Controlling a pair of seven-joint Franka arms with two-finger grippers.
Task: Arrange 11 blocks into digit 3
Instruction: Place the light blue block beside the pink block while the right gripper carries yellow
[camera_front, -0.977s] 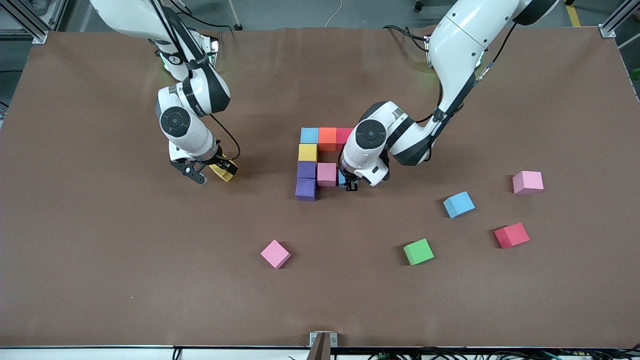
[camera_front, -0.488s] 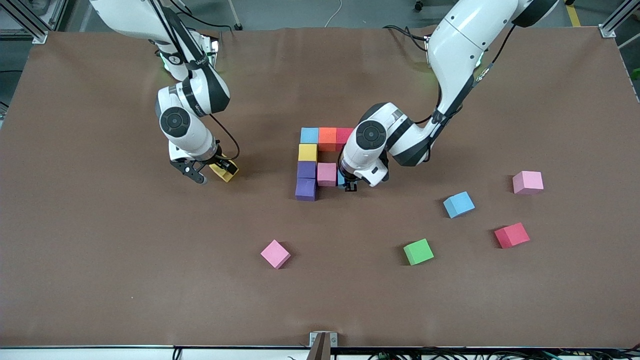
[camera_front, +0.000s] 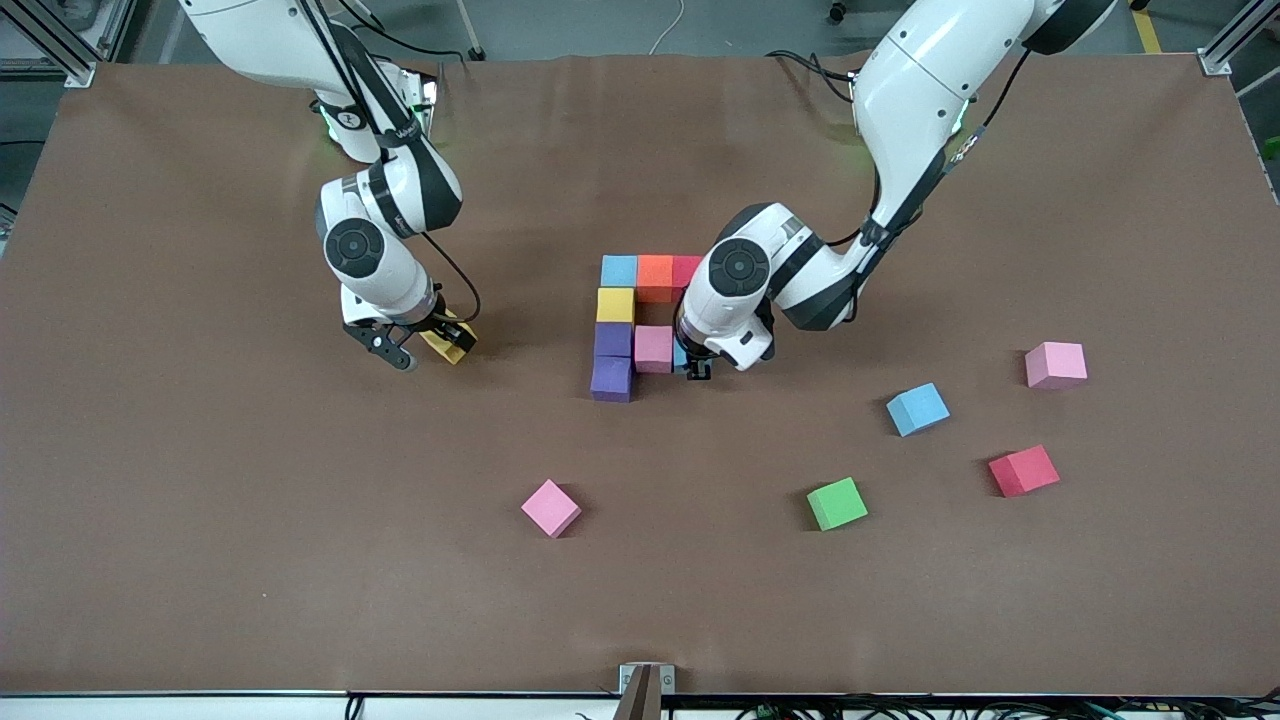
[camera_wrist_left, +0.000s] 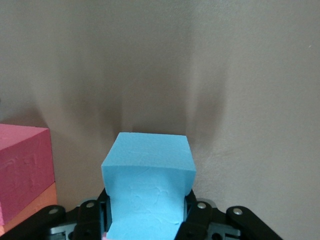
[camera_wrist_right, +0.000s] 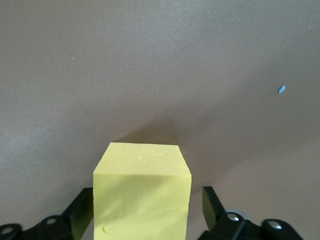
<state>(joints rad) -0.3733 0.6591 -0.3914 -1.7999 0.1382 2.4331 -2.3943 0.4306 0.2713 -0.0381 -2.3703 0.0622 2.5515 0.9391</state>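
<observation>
The partly built digit 3 (camera_front: 634, 325) is a figure of several touching blocks: blue, orange and red in its row nearest the robots, then yellow, purple and pink, and a purple block (camera_front: 611, 378) nearest the front camera. My left gripper (camera_front: 697, 370) is shut on a blue block (camera_front: 681, 356), low at the table beside the pink block (camera_front: 653, 348). The left wrist view shows that blue block (camera_wrist_left: 147, 180) squeezed between my left gripper's fingers (camera_wrist_left: 147, 215), with the red block (camera_wrist_left: 22, 165) beside it. My right gripper (camera_front: 418, 345) is open around a yellow block (camera_front: 447, 340) toward the right arm's end; in the right wrist view there is a gap beside the yellow block (camera_wrist_right: 142, 195).
Loose blocks lie nearer the front camera: a pink one (camera_front: 551, 507), a green one (camera_front: 837, 503), a blue one (camera_front: 918, 409), a red one (camera_front: 1023, 470) and a pale pink one (camera_front: 1055, 364).
My left gripper has shifted the blue block slightly toward the pink block. My right arm has shifted slightly; the yellow block has not moved.
</observation>
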